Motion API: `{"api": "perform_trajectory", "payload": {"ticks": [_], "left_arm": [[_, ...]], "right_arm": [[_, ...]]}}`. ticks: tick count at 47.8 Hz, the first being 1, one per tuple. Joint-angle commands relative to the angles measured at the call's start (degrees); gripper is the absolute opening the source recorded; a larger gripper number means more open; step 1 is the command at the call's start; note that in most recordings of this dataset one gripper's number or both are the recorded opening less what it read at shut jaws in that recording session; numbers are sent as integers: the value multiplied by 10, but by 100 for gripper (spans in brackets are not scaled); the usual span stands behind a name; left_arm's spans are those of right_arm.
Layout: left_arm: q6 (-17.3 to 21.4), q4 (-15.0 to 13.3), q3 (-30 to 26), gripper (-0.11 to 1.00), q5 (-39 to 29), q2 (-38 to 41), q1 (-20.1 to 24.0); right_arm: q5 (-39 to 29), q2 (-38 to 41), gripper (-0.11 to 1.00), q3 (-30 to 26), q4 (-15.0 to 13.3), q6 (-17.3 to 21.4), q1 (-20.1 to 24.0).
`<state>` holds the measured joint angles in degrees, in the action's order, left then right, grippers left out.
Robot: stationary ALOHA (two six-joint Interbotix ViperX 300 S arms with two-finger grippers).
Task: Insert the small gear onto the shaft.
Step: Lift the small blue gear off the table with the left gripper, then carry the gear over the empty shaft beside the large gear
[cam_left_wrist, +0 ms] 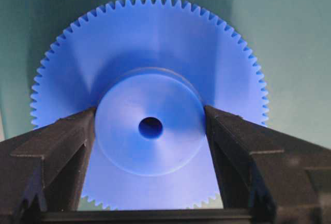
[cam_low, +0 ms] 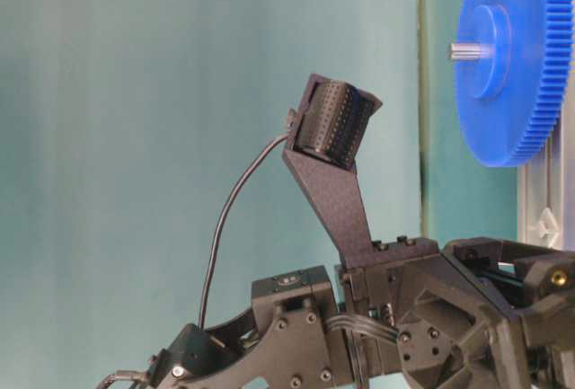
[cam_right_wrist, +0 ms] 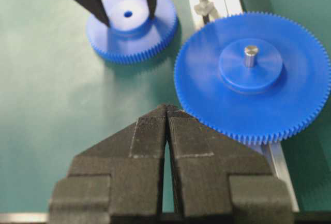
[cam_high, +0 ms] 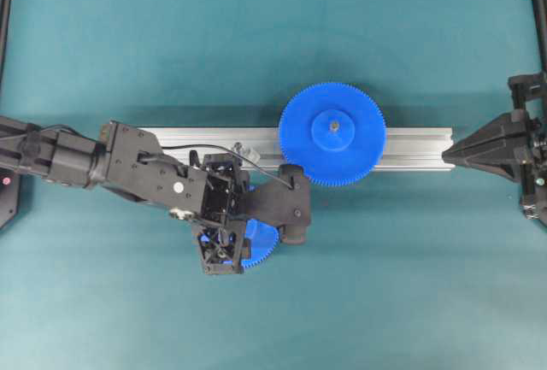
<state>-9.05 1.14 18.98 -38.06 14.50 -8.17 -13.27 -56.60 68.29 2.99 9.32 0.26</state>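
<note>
The small gear (cam_left_wrist: 155,43) lies flat on the green mat just in front of the rail, hub up, its dark centre hole showing. My left gripper (cam_left_wrist: 150,110) reaches down over it, and both fingers press the sides of the raised hub; the right wrist view shows the same hold on the small gear (cam_right_wrist: 160,27). From overhead the left wrist covers most of the small gear (cam_high: 261,249). The shaft (cam_right_wrist: 203,5) is a tiny silvery stub on the rail, to the left of the wide gear; the shaft (cam_high: 239,148) stands free. My right gripper (cam_right_wrist: 166,107) is shut and empty.
A wide blue gear (cam_high: 332,133) with a grey pin (cam_right_wrist: 250,53) sits on the aluminium rail (cam_high: 410,149), which runs across the mat's middle. The right gripper (cam_high: 453,152) hovers at the rail's right end. Black frame posts stand at the side edges.
</note>
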Motion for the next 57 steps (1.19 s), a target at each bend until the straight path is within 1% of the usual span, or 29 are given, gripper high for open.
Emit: {"api": "perform_trajectory", "payload": {"ticks": [1, 10, 21, 27, 34, 44, 57], "left_arm": [[2, -1, -20, 70, -3, -24, -5], [2, -1, -40, 70, -29, -39, -5], [5, -1, -62, 70, -81, -62, -5], [14, 1, -78, 70, -107, -80, -4], [27, 2, -102, 70, -142, -100, 4], [50, 2, -142, 70, -197, -123, 30], [97, 4, -163, 70, -219, -139, 68]], "right_arm": [[3, 3, 6, -8, 0, 6, 1], [3, 1, 6, -7, 0, 6, 1], [3, -4, 6, -6, 0, 6, 1], [3, -6, 6, -6, 0, 6, 1], [3, -6, 6, -6, 0, 6, 1], [3, -6, 6, -6, 0, 6, 1], [3, -6, 6, -5, 0, 6, 1]]}}
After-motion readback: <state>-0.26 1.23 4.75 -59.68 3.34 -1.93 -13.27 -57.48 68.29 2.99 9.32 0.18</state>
